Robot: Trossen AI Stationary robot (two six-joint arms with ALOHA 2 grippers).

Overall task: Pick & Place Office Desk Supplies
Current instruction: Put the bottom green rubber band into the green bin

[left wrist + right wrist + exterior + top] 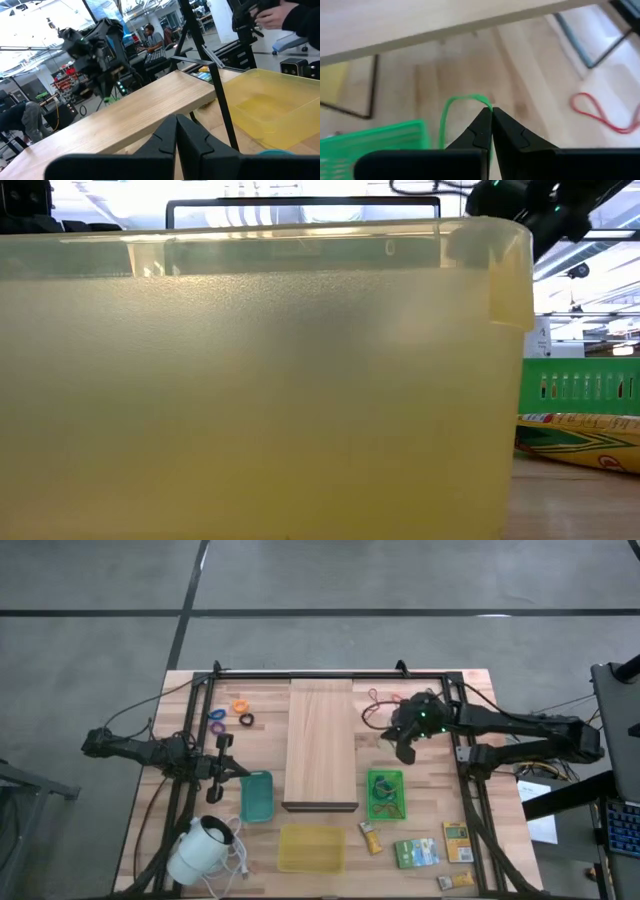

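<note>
Right gripper (491,117) clamped on green rubber band (451,107), hovering above table just behind green basket (385,794), which already held several bands, apparently. Left gripper (176,131) pressed together, empty, waiting beside teal tray (256,795). Left to sort: red band (597,114), rings (238,713) at back left, packets (415,852) at front right. Yellow tray (311,846) looked empty. Task early-to-middle.

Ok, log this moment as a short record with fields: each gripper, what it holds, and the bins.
right gripper: above the table beyond the green basket, fingers shut on a green rubber band
left gripper: waiting on the left side, fingers shut, holding nothing
bins: teal bin, yellow bin, green basket
loose nearby: red rubber band on the table
</note>
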